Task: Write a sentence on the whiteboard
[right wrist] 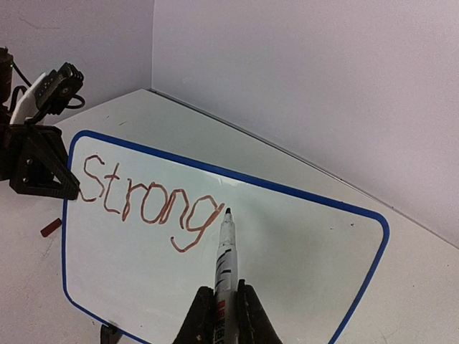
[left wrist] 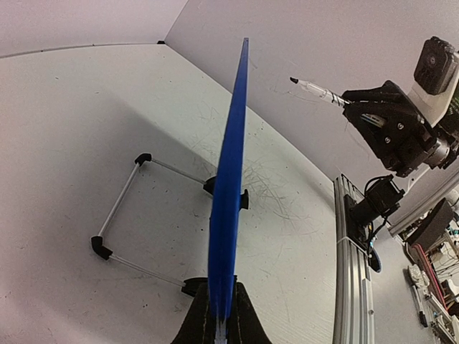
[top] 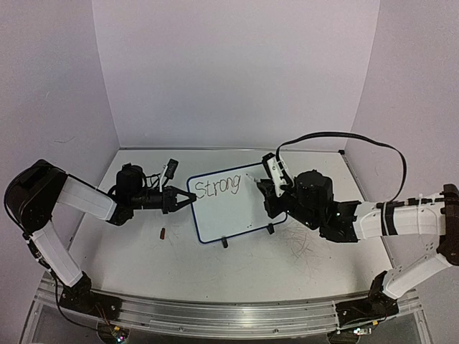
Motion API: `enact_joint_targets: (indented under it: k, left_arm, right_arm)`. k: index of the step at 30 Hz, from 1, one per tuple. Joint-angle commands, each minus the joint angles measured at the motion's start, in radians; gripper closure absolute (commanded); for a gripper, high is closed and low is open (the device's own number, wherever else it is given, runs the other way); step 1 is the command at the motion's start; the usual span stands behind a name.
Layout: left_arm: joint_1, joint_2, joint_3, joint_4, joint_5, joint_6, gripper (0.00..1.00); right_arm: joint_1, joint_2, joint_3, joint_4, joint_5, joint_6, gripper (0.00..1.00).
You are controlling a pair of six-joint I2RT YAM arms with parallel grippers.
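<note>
- At the right tool (right wrist: pixel 226 309): clamped on the marker (right wrist: pixel 225 251), tip just past the "g" and off the board (right wrist: pixel 287 244).
- Left tool (top: pixel 188 200) pinches the board's left edge; board's propped on its feet mid-tabletop (top: pixel 143 265).
- Sentence (right wrist: pixel 147 204) only reads "Strong" so far, so early days imo.
- Next word: leave a gap, touch down lightly, short strokes, and hold that left pinch firm so the board doesn't rock.
</note>
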Motion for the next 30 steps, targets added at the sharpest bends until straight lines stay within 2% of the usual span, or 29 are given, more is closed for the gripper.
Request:
enact_joint_targets:
  k: [1,14,24,30]
  left_arm:
    - [0.002,-0.018,0.014,-0.090,-0.046,0.042,1.00]
    - [0.002,-0.020,0.017,-0.094,-0.050,0.043,1.00]
    - [0.001,-0.020,0.019,-0.100,-0.050,0.044,1.00]
    - [0.002,-0.020,0.018,-0.103,-0.049,0.045,1.00]
  right_arm:
    - [0.002,0.001,0.045,0.015,0.063,0.015,1.00]
    - [0.002,0.005,0.051,0.019,0.053,-0.009,1.00]
    - [0.021,0.023,0.045,0.038,-0.041,-0.037,1.00]
    - [0.007,0.033,0.036,0.042,0.009,0.011,1.00]
